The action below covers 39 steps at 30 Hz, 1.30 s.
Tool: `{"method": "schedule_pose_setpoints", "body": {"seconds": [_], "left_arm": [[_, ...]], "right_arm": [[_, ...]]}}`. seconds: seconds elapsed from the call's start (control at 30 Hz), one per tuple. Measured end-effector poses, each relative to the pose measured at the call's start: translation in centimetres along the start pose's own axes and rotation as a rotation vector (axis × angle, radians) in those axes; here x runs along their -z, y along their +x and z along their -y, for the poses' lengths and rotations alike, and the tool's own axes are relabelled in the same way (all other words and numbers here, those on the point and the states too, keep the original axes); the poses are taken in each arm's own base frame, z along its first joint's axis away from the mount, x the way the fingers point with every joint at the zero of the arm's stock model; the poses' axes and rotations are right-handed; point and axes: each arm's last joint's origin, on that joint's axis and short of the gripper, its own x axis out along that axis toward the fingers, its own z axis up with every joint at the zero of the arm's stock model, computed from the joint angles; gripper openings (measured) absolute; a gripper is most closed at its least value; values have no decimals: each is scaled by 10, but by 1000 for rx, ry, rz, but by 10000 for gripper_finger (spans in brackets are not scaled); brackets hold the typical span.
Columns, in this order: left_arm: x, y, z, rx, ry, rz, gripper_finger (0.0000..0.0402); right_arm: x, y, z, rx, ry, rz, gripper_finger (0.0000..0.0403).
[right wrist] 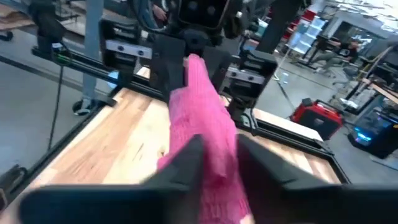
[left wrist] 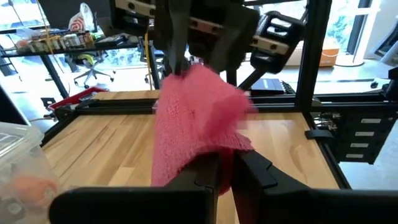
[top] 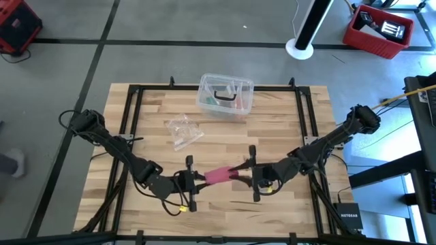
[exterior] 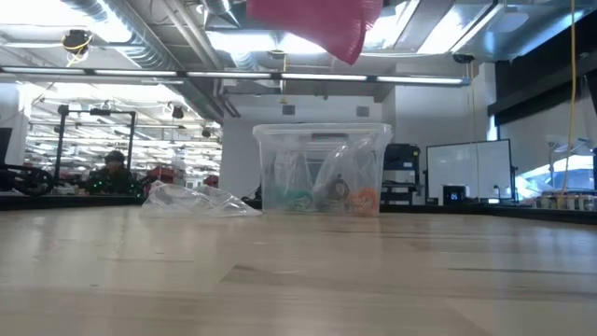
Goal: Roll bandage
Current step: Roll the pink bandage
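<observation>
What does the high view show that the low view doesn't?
Only the high view shows both arms: the left gripper and the right gripper each hold an end of the bandage between them. Only the low view shows the room behind, with a person far off, and that the bandage hangs clear above the table. Both show the clear plastic box and the crumpled wrapper.

Both arms reach inward, meeting mid-table front; left end effector (top: 199, 180) clamped, right end effector (top: 240, 175) partly open, closing.
</observation>
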Motion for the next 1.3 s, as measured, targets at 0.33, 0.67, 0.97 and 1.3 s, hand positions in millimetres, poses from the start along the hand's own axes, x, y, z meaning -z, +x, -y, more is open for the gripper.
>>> {"method": "schedule_pose_setpoints", "body": {"seconds": [0.33,0.67,0.97,1.3], "left_arm": [[1,-8,11,113,64,-3,17],[-35,-32,36,240,127,152,17],[-64,-33,32,112,224,94,17],[-69,-25,22,71,239,70,17]], "right_arm": [[-42,-11,27,253,-44,-132,14],[2,-1,75,283,63,-433,22],[63,3,78,253,362,-587,86],[11,-27,90,5,427,-656,268]]}}
